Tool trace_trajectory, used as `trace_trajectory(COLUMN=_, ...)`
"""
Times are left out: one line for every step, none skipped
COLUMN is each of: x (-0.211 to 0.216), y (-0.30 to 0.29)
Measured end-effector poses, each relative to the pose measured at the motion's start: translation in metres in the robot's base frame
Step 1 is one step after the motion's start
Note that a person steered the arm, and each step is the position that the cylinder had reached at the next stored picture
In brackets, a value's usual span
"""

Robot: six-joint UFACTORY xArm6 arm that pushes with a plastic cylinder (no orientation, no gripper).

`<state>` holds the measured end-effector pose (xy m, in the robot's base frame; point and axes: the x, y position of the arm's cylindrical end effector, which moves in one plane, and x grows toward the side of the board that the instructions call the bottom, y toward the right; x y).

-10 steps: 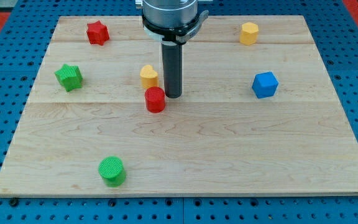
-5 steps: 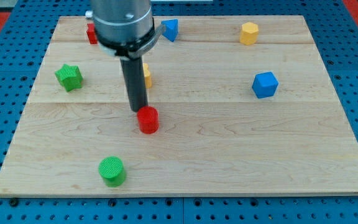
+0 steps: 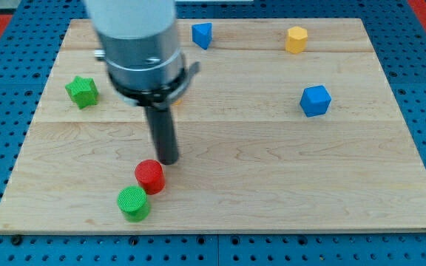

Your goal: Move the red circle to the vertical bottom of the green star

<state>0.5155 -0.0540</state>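
Observation:
The red circle (image 3: 150, 176) lies on the wooden board (image 3: 287, 170) near the view's bottom, left of centre. It sits just up and right of a green circle (image 3: 133, 203), close to it or touching. My tip (image 3: 167, 160) is just up and right of the red circle, very close to it. The green star (image 3: 82, 91) sits at the view's left, well above and left of the red circle.
A blue block (image 3: 202, 34) and a yellow block (image 3: 296, 38) sit near the view's top. A blue cube (image 3: 315, 100) is at the right. The arm's body hides the red star and the yellow block seen earlier.
My tip moved down and left, pushing the red circle from the board's middle down and left to beside the green circle. The arm's body now covers the red star and a yellow block.

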Motion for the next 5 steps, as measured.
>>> trace_trajectory(x=0.032, y=-0.004)
trace_trajectory(x=0.046, y=-0.054)
trace_trajectory(x=0.045, y=-0.095)
trace_trajectory(x=0.045, y=-0.103)
trace_trajectory(x=0.045, y=-0.119)
